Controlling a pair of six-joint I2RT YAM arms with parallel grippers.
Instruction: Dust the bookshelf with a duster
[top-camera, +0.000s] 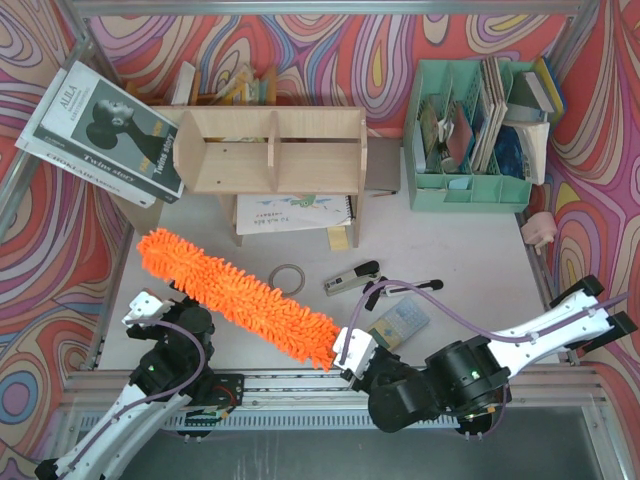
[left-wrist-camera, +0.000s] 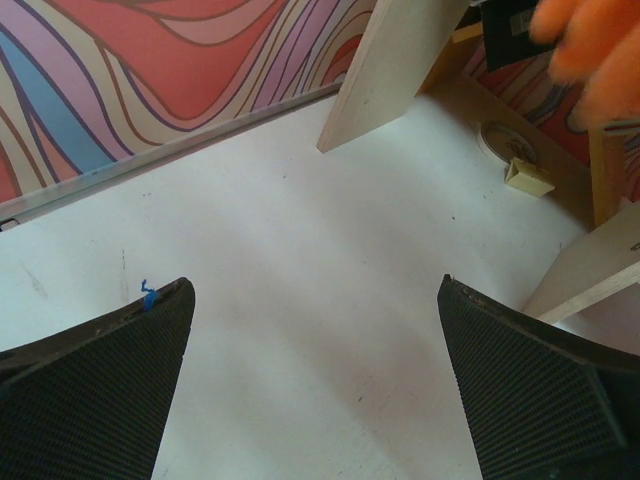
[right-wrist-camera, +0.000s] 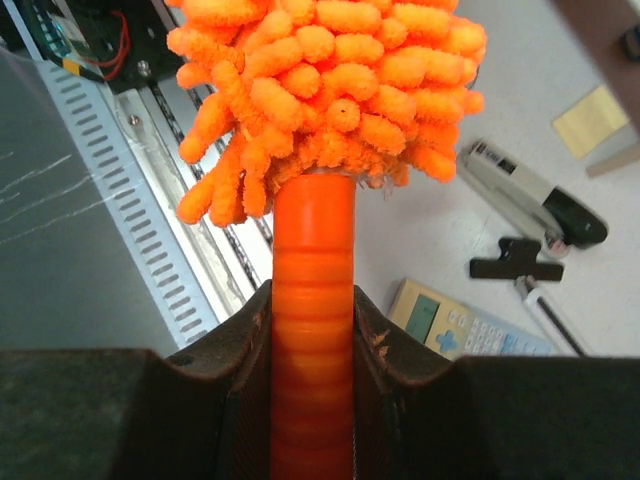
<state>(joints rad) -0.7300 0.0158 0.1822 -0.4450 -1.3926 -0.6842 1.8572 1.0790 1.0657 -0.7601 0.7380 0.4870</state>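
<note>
Two arms show in the top view. The right gripper (top-camera: 345, 352) is clenched on the handle end of the duster (top-camera: 235, 295). The shaggy orange head runs away from it, forward and to the left, over the white table (top-camera: 470, 255). The far tip of the head ends just ahead of the left gripper (top-camera: 140, 308), which is released, its jaws wide apart and holding nothing. The bookshelf (top-camera: 270, 150) stands well ahead of both grippers and apart from the duster. A central divider parts it into two compartments, and a spiral notebook (top-camera: 292, 212) lies at its near edge. Far ahead and to the right of the right gripper is a mint-green organizer (top-camera: 470, 192); its slots hold books and papers (top-camera: 492, 110) set on edge. Between the right gripper and the bookshelf lie a tape ring (top-camera: 289, 277) and a stapler (top-camera: 350, 280), and a calculator (top-camera: 400, 322) lies just beside the gripper.

In the left wrist view the two black ribbed fingers (left-wrist-camera: 100, 390) are far apart, with only bare table between them. Ahead is a pale wooden panel of the bookshelf (left-wrist-camera: 390, 70), and orange fluff of the duster (left-wrist-camera: 600, 50) shows ahead to the right.

In the right wrist view both fingers (right-wrist-camera: 225, 370) press the smooth orange handle (right-wrist-camera: 312, 240), with the fluffy head just ahead of their tips. The stapler (right-wrist-camera: 530, 195) and the calculator (right-wrist-camera: 460, 325) are to the right of the gripper.
</note>
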